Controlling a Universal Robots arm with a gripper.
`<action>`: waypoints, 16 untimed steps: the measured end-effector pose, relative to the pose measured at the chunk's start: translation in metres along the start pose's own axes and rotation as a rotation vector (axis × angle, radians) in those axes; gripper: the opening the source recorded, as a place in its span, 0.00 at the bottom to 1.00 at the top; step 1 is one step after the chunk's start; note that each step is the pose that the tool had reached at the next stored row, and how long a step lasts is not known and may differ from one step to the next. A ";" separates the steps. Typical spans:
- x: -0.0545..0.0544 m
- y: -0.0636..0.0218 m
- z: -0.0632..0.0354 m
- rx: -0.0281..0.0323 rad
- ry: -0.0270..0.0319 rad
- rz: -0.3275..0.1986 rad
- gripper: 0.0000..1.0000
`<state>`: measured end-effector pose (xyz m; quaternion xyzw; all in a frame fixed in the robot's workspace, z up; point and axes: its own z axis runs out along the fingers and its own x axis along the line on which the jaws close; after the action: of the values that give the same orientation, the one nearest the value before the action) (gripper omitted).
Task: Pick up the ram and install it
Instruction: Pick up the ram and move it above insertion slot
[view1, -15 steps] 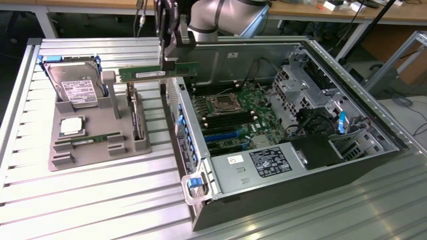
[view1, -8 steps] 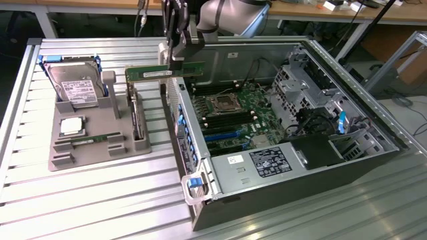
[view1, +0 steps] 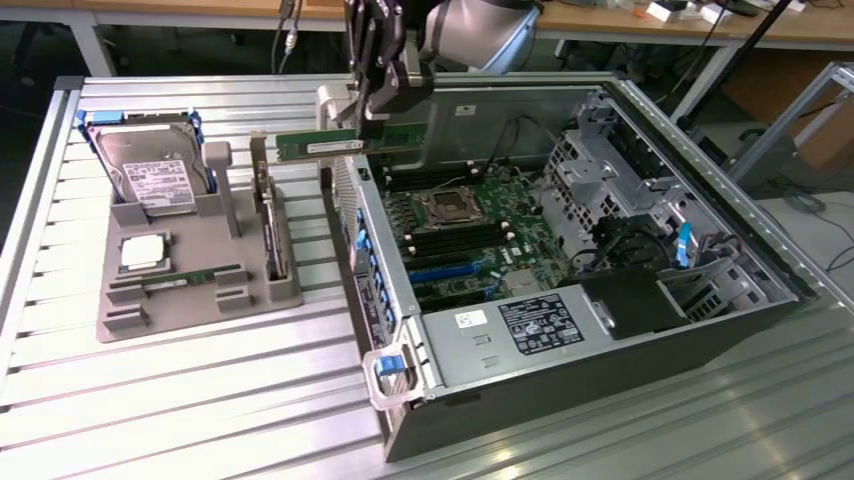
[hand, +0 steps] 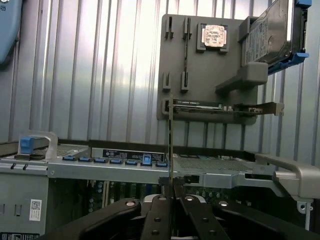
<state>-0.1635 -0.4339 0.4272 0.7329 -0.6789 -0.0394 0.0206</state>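
Working over open case (view1: 574, 395), far rim, gray tray (view1: 200, 250) off to the exterior view's left. Holding the ram (view1: 314, 147) in gripper (view1: 374, 122), clamped down on its flat faces about mid-length, airborne above that rim. Judged light, stiff, thin, fragile: grip faces only, avoid flexing. Tight near rim and drive cage (view1: 587, 165); free room above motherboard (view1: 467, 225).

green RAM stick (view1: 316, 147), aloft, on edge, level

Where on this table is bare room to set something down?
Bare table at the exterior view's lower left, bordered by the grey tray and the case. Crowded: inside the case, and where the gripper holds the ram.
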 end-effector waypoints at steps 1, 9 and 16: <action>0.000 -0.0015 -0.0001 0.0000 -0.0001 0.000 0.13; 0.001 -0.0137 -0.0011 -0.0010 -0.0001 0.000 0.13; 0.002 -0.0234 -0.0020 -0.0019 -0.0002 0.000 0.13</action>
<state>-0.1400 -0.4339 0.4272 0.7329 -0.6789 -0.0401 0.0212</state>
